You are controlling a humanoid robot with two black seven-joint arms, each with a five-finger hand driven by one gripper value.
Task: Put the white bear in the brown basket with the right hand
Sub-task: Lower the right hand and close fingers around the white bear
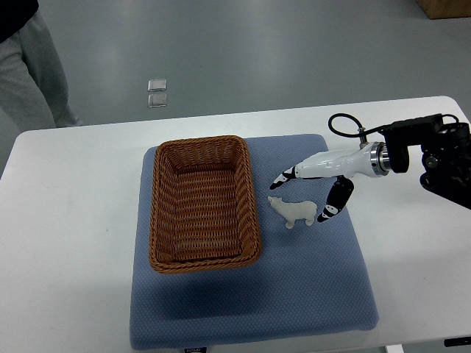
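A brown basket [204,204] sits empty on a blue mat [294,294]. Just right of it, the right hand [313,193], fingers spread, straddles the white bear [293,212] on open mat.

Setting: robot test room or lab, indoor. Evidence: plain white rectangular bench [73,220] with rounded corners, standing alone on a smooth grey-green coated floor [257,51] with soft light reflections; blue padded fabric mat [250,301] laid on the bench as a work surface; two small square clear markers [157,93] fixed to the floor beyond the bench; a person's grey trouser leg [33,73] standing at the upper left; corner of a brown wooden box [445,7] at the upper right.
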